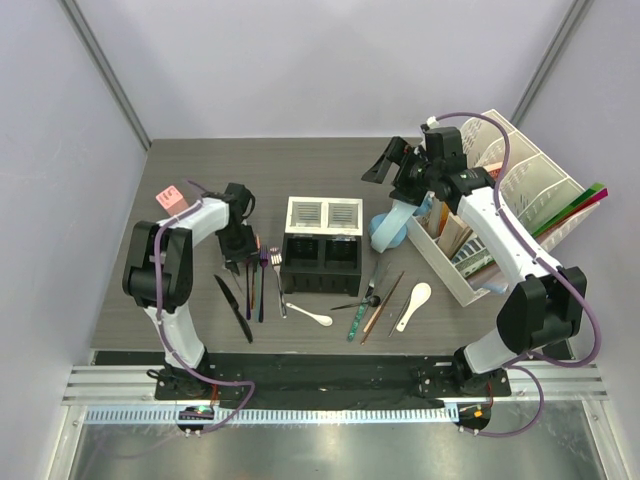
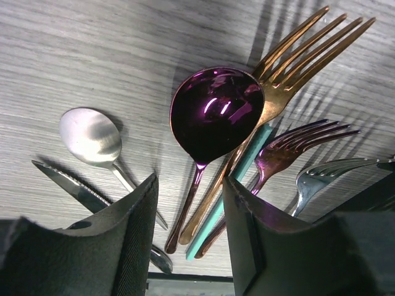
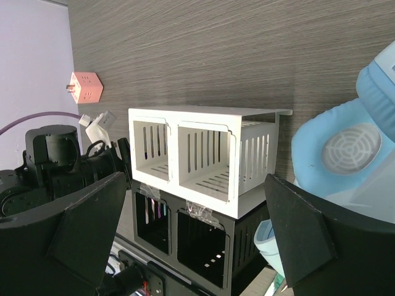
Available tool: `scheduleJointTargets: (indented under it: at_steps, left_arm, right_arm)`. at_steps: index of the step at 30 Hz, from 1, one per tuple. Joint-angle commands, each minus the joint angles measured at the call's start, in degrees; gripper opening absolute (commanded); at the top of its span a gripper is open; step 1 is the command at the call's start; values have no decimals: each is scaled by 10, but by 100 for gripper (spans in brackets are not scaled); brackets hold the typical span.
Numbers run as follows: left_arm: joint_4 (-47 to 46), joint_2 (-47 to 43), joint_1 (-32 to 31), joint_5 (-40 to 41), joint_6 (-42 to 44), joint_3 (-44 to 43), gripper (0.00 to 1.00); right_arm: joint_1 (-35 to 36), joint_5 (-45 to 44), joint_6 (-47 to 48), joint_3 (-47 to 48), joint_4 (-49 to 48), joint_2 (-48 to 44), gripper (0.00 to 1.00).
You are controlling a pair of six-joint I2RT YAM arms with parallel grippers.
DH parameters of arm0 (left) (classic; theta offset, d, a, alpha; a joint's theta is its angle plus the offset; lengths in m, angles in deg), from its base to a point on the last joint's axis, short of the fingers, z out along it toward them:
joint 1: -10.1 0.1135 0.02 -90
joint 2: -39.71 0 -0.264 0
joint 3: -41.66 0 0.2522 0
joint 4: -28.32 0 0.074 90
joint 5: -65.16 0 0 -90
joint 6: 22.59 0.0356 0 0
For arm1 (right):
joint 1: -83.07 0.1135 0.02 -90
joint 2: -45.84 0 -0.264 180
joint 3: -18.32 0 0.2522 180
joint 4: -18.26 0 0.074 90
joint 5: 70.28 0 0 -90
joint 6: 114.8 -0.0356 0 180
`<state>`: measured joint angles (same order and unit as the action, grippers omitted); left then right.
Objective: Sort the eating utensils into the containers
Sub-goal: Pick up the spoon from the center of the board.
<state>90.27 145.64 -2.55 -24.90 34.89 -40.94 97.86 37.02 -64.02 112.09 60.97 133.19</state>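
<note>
Your left gripper hangs open astride the purple spoon, just left of the caddy — the copper fork touches it, so close on the spoon alone. The right gripper is open, empty.

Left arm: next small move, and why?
Probably close the left gripper on the purple spoon's handle. Its jaws stand open and the handle runs into the gap between them. The copper fork's handle lies right alongside, so it risks grabbing both.
</note>
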Motion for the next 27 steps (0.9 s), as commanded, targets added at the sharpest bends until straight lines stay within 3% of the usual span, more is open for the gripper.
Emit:
scheduleJointTargets:
  at_steps: [1, 6, 12, 27]
  left_arm:
    - [-7, 28, 0, 31, 0, -17, 47]
    - [-7, 9, 0, 34, 4, -16, 50]
    - [-2, 19, 1, 44, 24, -26, 63]
    - [-43, -16, 5, 8, 39, -10, 65]
  right_arm:
    - [2, 1, 12, 1, -6, -18, 100]
    - [2, -1, 15, 1, -6, -13, 100]
    - [2, -3, 20, -11, -5, -10, 100]
    - [2, -1, 8, -5, -4, 14, 100]
